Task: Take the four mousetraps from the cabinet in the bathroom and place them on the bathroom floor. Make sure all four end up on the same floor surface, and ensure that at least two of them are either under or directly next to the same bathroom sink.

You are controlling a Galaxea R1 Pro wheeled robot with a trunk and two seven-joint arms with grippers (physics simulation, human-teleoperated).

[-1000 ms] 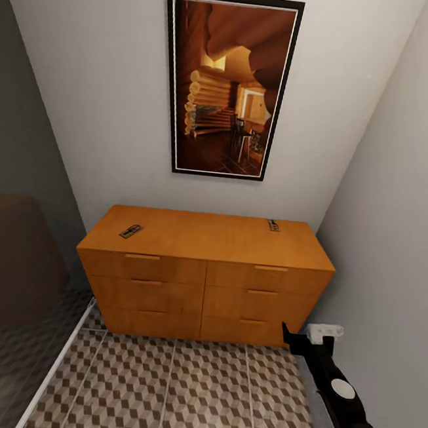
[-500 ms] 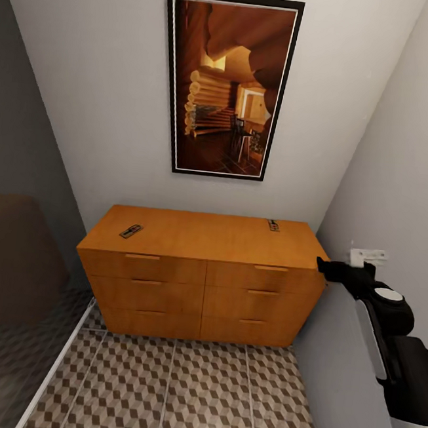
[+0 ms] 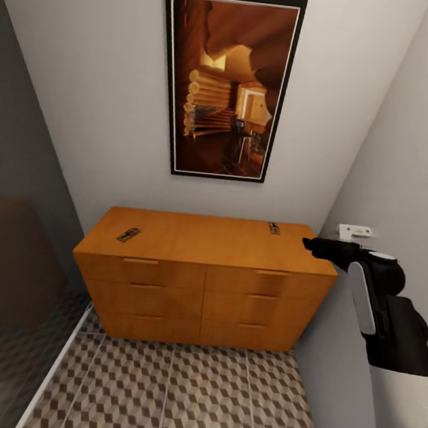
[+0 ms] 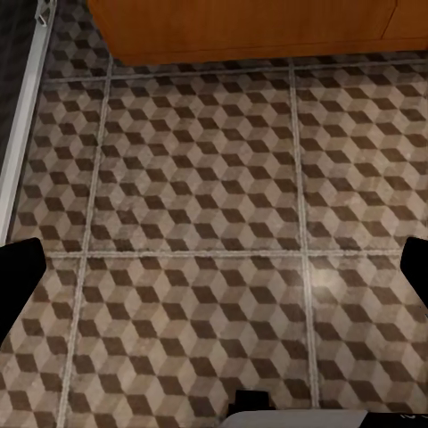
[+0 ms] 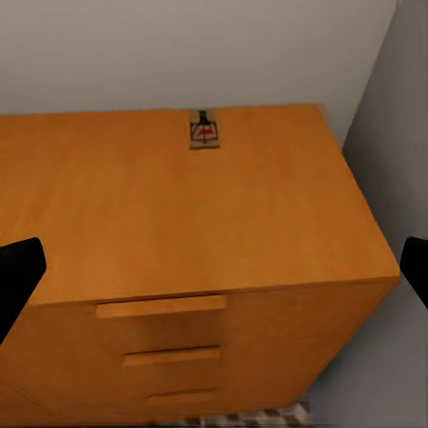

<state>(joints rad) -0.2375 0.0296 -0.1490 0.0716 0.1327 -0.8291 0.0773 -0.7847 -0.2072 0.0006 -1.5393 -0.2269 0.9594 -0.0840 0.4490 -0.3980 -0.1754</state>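
The orange-brown cabinet [image 3: 202, 265] stands against the back wall. Two mousetraps lie on its top: one near the left front [image 3: 129, 234], one at the back right [image 3: 274, 228]. My right gripper [image 3: 311, 245] hovers at the cabinet's right front corner, level with the top. The right wrist view looks down on the cabinet top [image 5: 178, 223] with the back mousetrap [image 5: 204, 129] ahead; the right gripper [image 5: 214, 272] is open and empty. My left gripper [image 4: 214, 267] is open above the cube-patterned bathroom floor [image 4: 214, 178]. The sink is out of view.
A tall framed picture [image 3: 226, 83] hangs above the cabinet. The grey right wall runs close beside my right arm. A dark glass panel with a pale floor rail [image 3: 53, 368] closes off the left. Tiled floor [image 3: 175, 394] lies before the drawers.
My right arm has risen from floor level to the height of the cabinet top and reached toward its right corner. The head view has shifted slightly.
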